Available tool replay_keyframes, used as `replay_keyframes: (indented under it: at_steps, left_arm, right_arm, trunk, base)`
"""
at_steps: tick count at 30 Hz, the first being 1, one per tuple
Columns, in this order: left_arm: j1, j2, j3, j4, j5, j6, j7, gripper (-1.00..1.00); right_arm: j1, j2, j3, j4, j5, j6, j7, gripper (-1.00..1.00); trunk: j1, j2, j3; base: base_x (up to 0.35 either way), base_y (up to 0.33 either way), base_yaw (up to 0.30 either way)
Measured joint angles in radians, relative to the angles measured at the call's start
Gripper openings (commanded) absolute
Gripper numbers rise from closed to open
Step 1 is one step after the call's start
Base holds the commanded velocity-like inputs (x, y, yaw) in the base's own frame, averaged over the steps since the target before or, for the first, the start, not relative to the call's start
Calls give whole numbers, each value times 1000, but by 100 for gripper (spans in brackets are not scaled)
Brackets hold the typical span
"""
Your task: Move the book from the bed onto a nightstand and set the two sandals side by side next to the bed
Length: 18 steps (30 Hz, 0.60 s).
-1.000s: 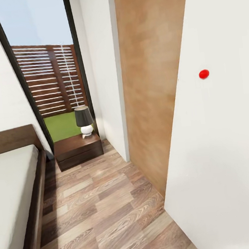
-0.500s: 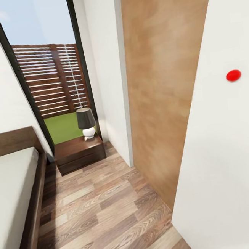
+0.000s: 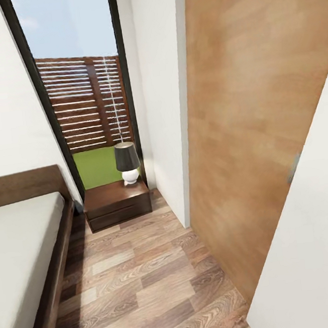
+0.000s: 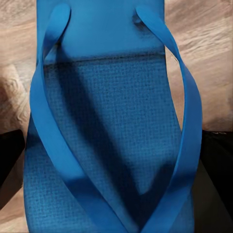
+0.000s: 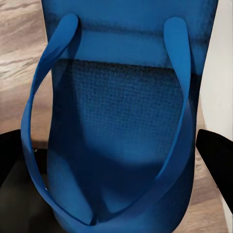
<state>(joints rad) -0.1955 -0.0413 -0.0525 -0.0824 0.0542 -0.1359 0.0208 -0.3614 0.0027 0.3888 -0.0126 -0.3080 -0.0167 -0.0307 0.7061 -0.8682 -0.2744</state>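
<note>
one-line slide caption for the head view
Bedroom aisle: bed at left, nightstand with lamp before the window, wooden door at right.

a table lamp (image 3: 127, 162) with a dark shade and a round white base is seen upright against a tall dark-framed window (image 3: 77, 87). beyond the glass, a slatted wooden fence (image 3: 87, 101), a strip of green grass (image 3: 97, 167) and pale blue sky are shown. a brown wooden door (image 3: 253, 124) is seen at the right, between white walls (image 3: 159, 94).

Ahead of you, the plank floor (image 3: 141, 282) carries the bed (image 3: 26, 249) at the left and the nightstand (image 3: 116, 203) by the window. A lamp (image 3: 127, 163) stands on the nightstand.
</note>
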Motion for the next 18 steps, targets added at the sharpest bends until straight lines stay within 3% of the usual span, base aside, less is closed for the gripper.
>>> replay_keyframes:
  at_steps: [18]
  left_arm:
    - [0, 0, 0, 0, -1, 0, 0, -100]
  right_arm:
    - [0, -1, 0, 0, -1, 0, 0, -100]
  trunk:
    - [0, 0, 0]
  base:
    - [350, 17, 6]
